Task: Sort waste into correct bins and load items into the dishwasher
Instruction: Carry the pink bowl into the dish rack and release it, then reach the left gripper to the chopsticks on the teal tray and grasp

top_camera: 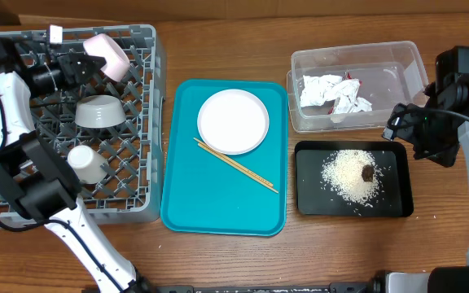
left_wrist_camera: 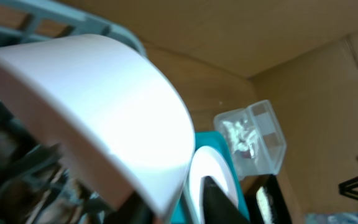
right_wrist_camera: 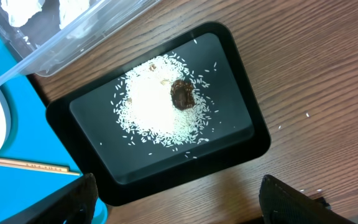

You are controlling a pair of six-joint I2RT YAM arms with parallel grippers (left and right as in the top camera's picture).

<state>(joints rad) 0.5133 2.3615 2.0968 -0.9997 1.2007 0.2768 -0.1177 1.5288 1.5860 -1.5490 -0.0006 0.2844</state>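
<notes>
My left gripper [top_camera: 88, 63] is opening at the rim of the pinkish-white bowl [top_camera: 108, 55], which is tilted over the far part of the grey dish rack [top_camera: 129, 213]; the bowl [left_wrist_camera: 98, 106] fills the left wrist view. A glossy white bowl [top_camera: 98, 111] and a small white cup [top_camera: 86, 163] sit in the rack. The white plate [top_camera: 233, 120] and chopsticks [top_camera: 234, 164] lie on the teal tray [top_camera: 210, 199]. Paper scraps [top_camera: 332, 94] lie in the clear tub [top_camera: 397, 61]. Rice [right_wrist_camera: 154, 106] and the brown lump [right_wrist_camera: 182, 94] lie in the black tray [right_wrist_camera: 241, 74]. My right gripper [right_wrist_camera: 185, 205] is open and empty above that tray's edge.
The right arm [top_camera: 450, 98] stands at the table's right edge beside the tub and black tray [top_camera: 312, 195]. A few stray rice grains lie on the wood right of the black tray. The left arm's base runs along the rack's front left.
</notes>
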